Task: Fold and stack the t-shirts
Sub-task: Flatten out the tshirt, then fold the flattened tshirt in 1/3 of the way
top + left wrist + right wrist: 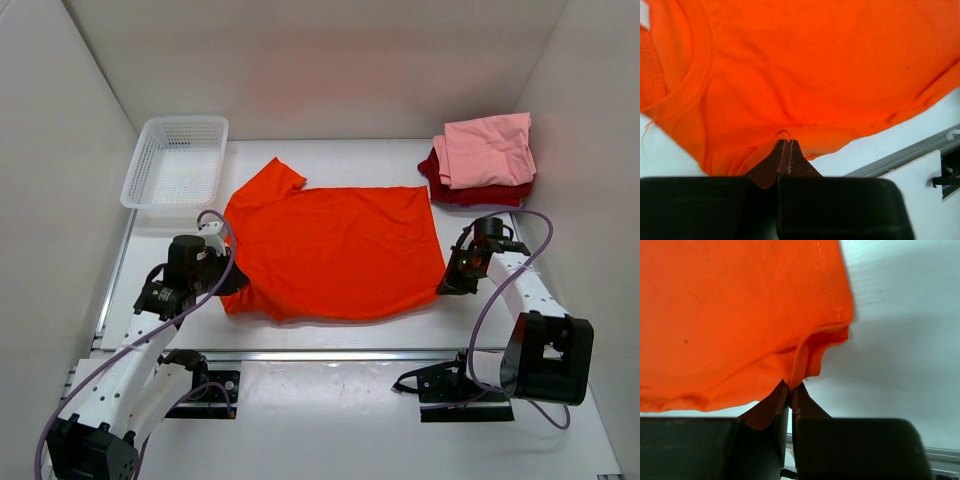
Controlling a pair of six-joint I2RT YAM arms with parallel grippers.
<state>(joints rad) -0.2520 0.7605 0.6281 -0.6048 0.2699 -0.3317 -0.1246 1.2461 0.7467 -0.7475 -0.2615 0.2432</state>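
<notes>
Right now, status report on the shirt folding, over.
Left gripper shut on orange t-shirt, near-left edge. Right gripper shut on its near-right corner. Pink t-shirt folded atop dark red t-shirt, far right. Nothing blocking.

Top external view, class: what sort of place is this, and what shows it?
Probably a robot lab cell: plain white walls enclose the table, and two bolted arms work on an orange t-shirt.
</notes>
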